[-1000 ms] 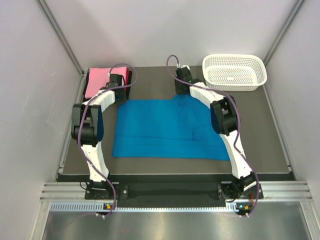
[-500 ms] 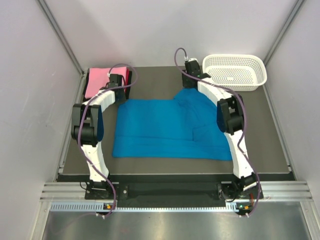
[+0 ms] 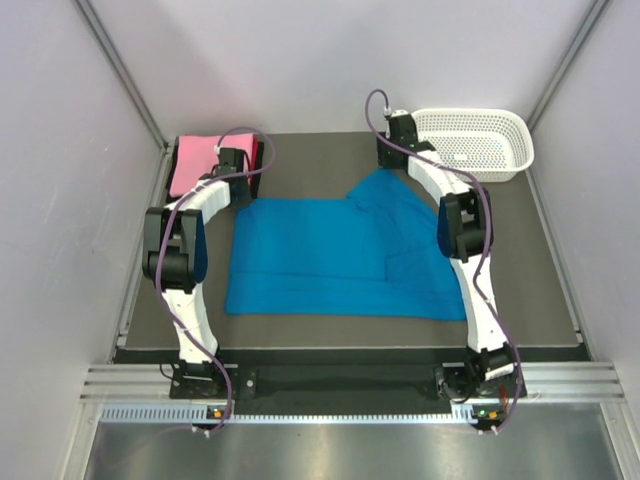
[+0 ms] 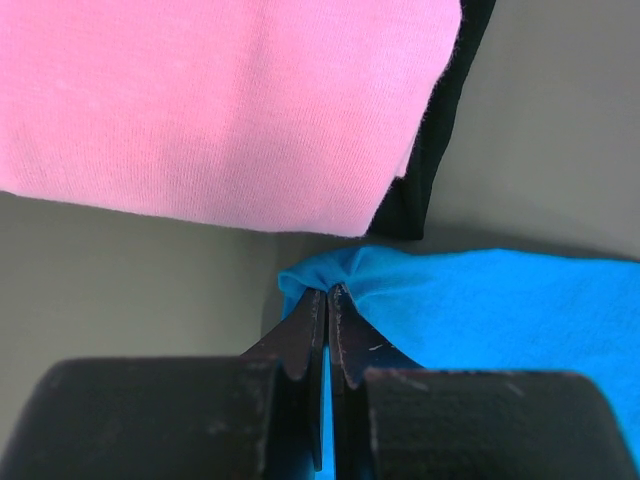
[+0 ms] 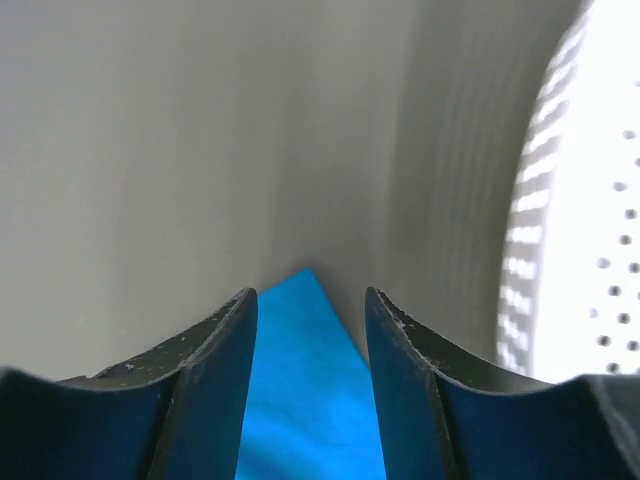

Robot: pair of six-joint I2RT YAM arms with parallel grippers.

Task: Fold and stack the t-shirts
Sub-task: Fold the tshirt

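You had two shirts stacked, the folded pink cloth t-shirt (image 3: 200, 163) on the dark maroon-black one (image 4: 440, 150), far-left on the counter (image 3: 525, 260) — but the bright turquoise-blue t-shirt (image 3: 320, 255) lay spread mid-counter, left pincer (image 4: 327, 300) clamping its far-left corner, right pincer (image 5: 310, 300) open over its far-right tip.

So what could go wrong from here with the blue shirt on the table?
1. The left pincer is shut on a corner of the turquoise-blue cloth t-shirt, right beside the folded pink t-shirt and the dark t-shirt beneath it; a pull could disturb that stack.
2. The right pincer stands open around the shirt's far corner, so a one-sided pull may skew the cloth.
3. That pincer is close to the white perforated plastic basket and might bump it.
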